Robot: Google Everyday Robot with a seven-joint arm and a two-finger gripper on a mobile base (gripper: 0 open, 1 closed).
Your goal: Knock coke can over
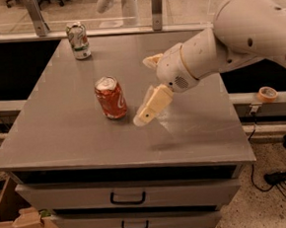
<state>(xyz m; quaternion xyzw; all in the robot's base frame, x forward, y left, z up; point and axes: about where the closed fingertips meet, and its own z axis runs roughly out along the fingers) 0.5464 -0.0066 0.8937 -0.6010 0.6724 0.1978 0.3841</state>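
Red coke can (110, 97) just beside hand (146, 113)

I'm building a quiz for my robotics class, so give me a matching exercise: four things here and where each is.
Things: 1 coke can; 2 white and green can; 3 pincer; 4 tape roll.
Places: A far left corner of the table; B beyond its right edge; C upright, mid-table; D just right of the coke can.
Pairs: 1-C, 2-A, 3-D, 4-B.
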